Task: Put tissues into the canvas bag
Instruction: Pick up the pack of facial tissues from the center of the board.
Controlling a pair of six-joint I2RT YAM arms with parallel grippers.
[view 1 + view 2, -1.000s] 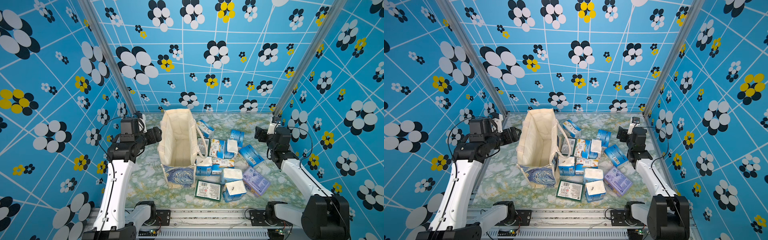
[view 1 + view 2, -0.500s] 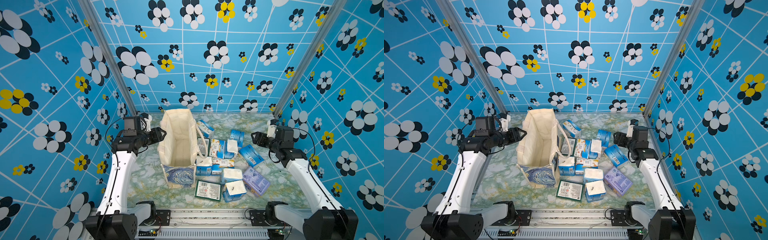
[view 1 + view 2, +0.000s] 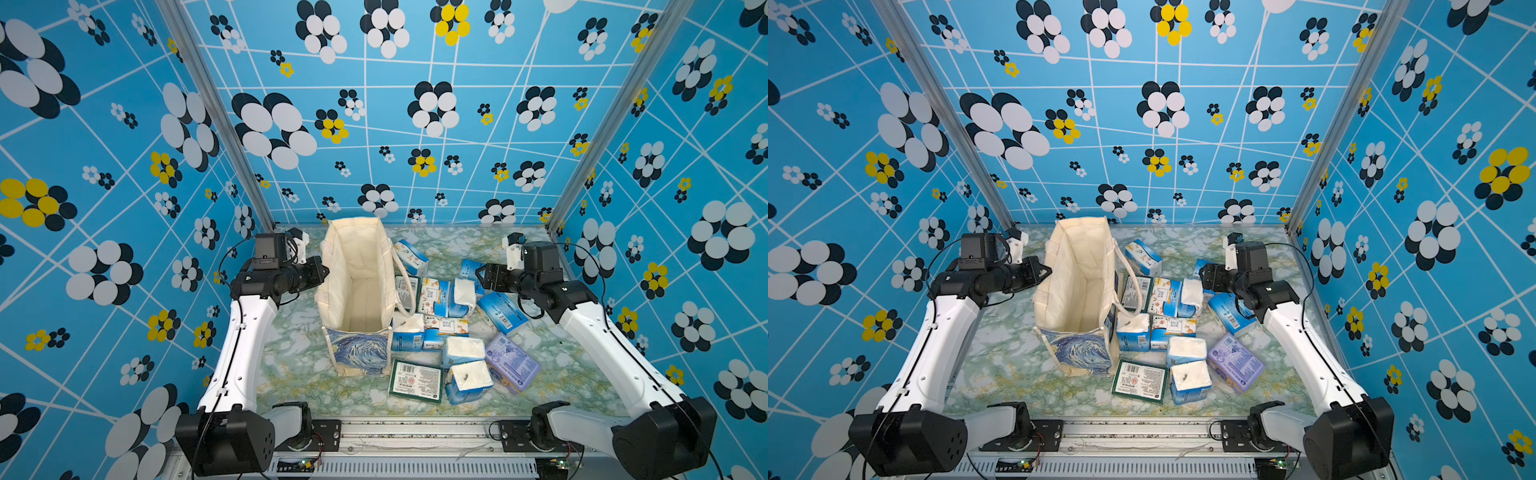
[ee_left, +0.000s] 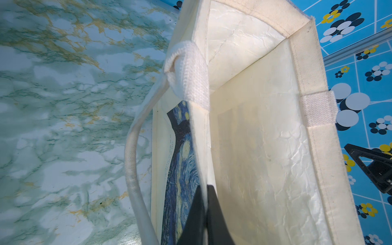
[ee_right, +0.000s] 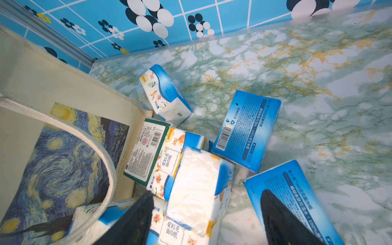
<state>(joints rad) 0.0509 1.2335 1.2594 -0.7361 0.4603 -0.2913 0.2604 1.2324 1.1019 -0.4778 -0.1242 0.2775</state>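
Item: cream canvas bag with blue swirl print [image 3: 357,353], upright, mouth open, seemingly empty. Our left gripper [image 4: 206,186] is clenched on its left wall; we should brace, not tug. Our right gripper [image 5: 206,192] hangs spread and empty over the plastic-wrapped tissue packs [image 3: 436,332] heaped just beside the bag. Cream loop handle [image 5: 106,169] overhangs the packs. Marbled tabletop [image 3: 299,353] is bare to the left.

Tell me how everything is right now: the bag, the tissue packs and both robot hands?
canvas bag: standing upright, mouth open, nothing inside.
tissues: all out on the table beside the bag, loosely piled.
left hand: shut, pinching the bag's rim.
right hand: open, above the tissues, holding nothing.
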